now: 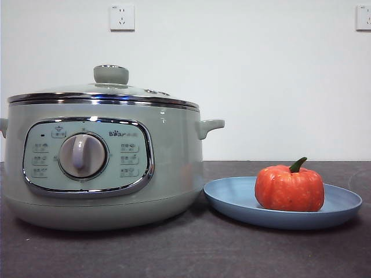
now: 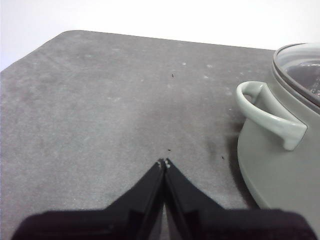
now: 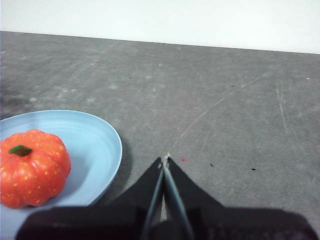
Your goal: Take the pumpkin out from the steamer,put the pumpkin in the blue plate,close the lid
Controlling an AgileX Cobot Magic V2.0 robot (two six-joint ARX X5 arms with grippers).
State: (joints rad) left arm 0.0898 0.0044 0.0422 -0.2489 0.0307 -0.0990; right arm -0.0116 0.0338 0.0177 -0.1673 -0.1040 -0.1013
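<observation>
Resting on the blue plate, the pumpkin sits upright with its curved green stem pointing up, toward the plate's side away from the steamer. The plate lies flat on the dark grey desk, just beside the steamer's base. The lid sits closed on the steamer, its chrome rim level all round and its pale knob on top; the control panel with the grey dial faces the front camera.

Left claw: jaws together, tips meeting, holding nothing, above bare desk near the steamer's side handle and apart from it.

Right claw: jaws together, holding nothing, above bare desk just beside the plate's rim and apart from the pumpkin.

Neither arm appears in the front view. Two wall sockets show on the white wall behind.
</observation>
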